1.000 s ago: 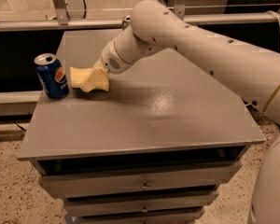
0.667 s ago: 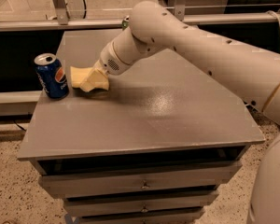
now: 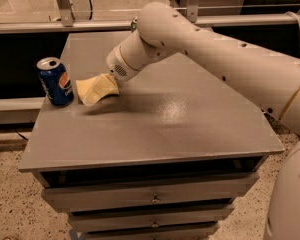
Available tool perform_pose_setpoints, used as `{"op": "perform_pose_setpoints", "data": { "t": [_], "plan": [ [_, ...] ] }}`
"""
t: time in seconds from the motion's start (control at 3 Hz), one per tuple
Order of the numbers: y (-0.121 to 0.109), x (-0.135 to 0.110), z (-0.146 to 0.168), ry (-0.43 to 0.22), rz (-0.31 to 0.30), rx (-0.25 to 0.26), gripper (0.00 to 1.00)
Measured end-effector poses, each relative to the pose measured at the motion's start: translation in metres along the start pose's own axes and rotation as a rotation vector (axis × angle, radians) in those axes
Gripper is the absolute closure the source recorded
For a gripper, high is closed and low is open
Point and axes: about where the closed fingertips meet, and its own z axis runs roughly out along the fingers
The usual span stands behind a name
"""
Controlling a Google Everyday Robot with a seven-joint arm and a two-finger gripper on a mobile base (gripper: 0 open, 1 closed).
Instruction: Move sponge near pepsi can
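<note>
The pepsi can (image 3: 55,82), blue with a red-and-white logo and a silver top, stands upright near the left edge of the grey cabinet top (image 3: 180,119). The pale-yellow sponge (image 3: 90,91) lies just right of the can, a small gap apart from it. My gripper (image 3: 109,85) is at the sponge's right end, at the tip of the white arm (image 3: 200,44) that reaches in from the right. The gripper's pale yellow merges with the sponge there.
A green can (image 3: 134,22) peeks out behind the arm at the far side of the top. Drawers (image 3: 152,199) front the cabinet below. A metal rail and glass partition (image 3: 65,4) run behind it. The floor is speckled.
</note>
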Motion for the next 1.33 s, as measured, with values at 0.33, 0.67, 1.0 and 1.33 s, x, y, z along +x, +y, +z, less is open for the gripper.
{"op": "perform_pose_setpoints", "data": {
  "t": [0.33, 0.67, 1.0, 1.33],
  "plan": [
    [0.005, -0.006, -0.004, -0.02, -0.009, -0.014, 0.0],
    [0.004, -0.005, -0.024, -0.057, -0.014, -0.016, 0.0],
    [-0.002, 0.003, -0.06, -0.089, -0.031, 0.006, 0.0],
    [-0.018, 0.028, -0.133, -0.13, -0.079, 0.064, 0.0]
  ]
}}
